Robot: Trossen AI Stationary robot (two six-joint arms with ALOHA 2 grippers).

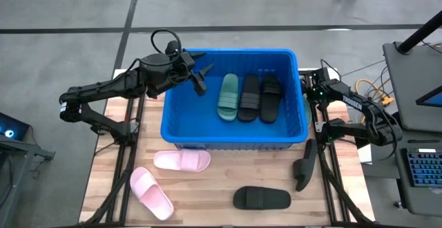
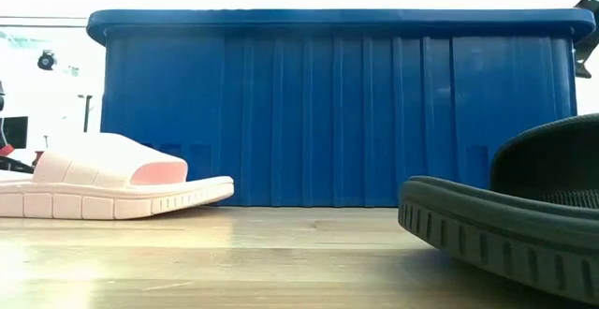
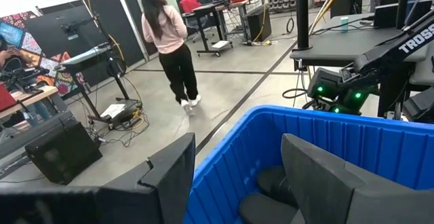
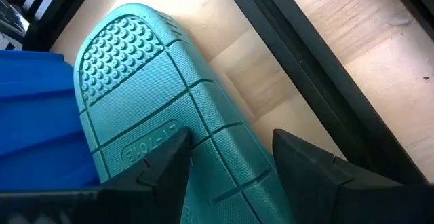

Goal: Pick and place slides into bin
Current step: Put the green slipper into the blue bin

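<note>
- Large bright blue ribbed plastic bin [image 1: 235,137]: stands mid-table [image 1: 221,186]. Every place below is given from it.
- Inside the bin: one sage green foam slide [image 1: 228,97] and two black foam slides [image 1: 248,97], side by side.
- In front of the bin: first light pink foam slide [image 1: 181,160] close to its front wall. The second pink slide [image 1: 150,193] and a loose black slide [image 1: 261,198] lie nearer the table's front edge.
- Beside the middle of the bin's right wall: a teal-green ribbed-sole slide [image 4: 156,95], sole turned toward my right wrist.
- My right end effector [image 4: 230,139]: fingers spread over that sole. I cannot tell whether they touch it.
- My left end effector [image 1: 202,81]: over the bin's far left corner, fingers spread, holding nothing.
- Handling, as I judge it: the foam is light, springy and unbreakable, and the moulded tread is grippy. The sole is too broad to span, so the wide strap or one side edge looks like the hold. A soft strap may flex and let the slide swing.
- Right wrist view only: the teal-green slide and its tread, which my arm hides from the high view.
- High view only: the full count and layout.
- Low view only: the first pink slide and the loose black slide lying flat, the bin wall behind them, hardly any arm.
- Left wrist view only: the black slides deep in the bin and a person [image 3: 168,41] walking beyond.
</note>
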